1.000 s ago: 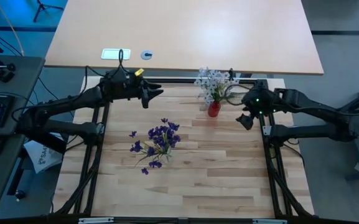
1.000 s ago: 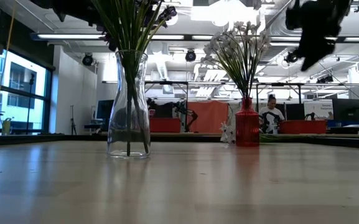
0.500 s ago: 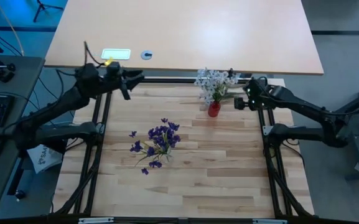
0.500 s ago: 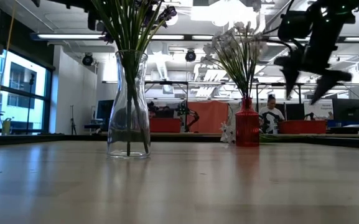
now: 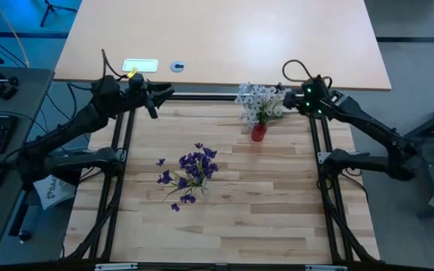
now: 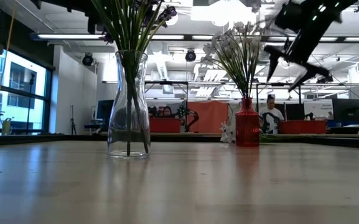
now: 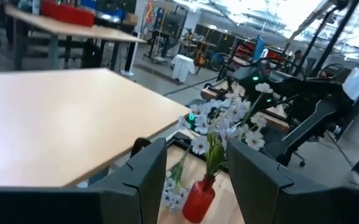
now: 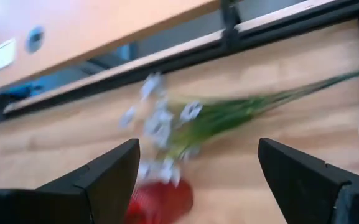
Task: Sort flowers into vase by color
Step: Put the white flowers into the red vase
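Purple flowers [image 5: 189, 175] stand in a clear vase [image 6: 128, 106] mid-worktop [image 5: 224, 218]. Behind, white flowers [image 5: 259, 101] fill the red vase [image 5: 259, 132]. Right gripper [image 5: 290, 105], jaws open and empty, hovers beside them; left gripper [image 5: 164, 95], jaws open, waits at the far-left edge.

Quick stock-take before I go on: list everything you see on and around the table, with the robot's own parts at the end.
Red vase: one, glossy red, far side of the table, right of centre.
White flowers: one bunch, white with green stems, standing in the red vase.
Loose white sprig: one, on the table beside the red vase.
Glass vase: one, clear, mid-table.
Purple flowers: one bunch, deep purple, in the glass vase.
Table: one, light wood, black frame.
Person: one, in the room behind.
Left hand: open, at the far left corner.
Right hand: open, just right of the white flowers, holding nothing.
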Available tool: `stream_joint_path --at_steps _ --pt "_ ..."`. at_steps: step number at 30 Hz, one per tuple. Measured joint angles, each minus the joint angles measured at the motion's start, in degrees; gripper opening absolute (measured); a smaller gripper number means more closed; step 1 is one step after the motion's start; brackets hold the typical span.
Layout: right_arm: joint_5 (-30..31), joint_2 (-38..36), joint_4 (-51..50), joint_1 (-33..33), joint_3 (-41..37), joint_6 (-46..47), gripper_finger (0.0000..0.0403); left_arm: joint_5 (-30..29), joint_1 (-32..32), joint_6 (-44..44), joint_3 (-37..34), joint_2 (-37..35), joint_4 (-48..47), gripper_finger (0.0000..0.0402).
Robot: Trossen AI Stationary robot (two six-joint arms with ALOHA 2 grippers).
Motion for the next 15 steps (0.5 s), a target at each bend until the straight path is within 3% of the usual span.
stream_joint_path --at_steps 8,15 --pt "-11.4 19.6 10.0 -10.2 0.0 -13.7 0.0321 -0.8 0.0 -5.7 0.0 5.1 2.7 0.0156" --pt "-16.6 30.7 2.1 -15.7 4.3 -28.3 0.0321 -0.8 0.0 -9.7 0.0 5.6 3.3 0.0156"
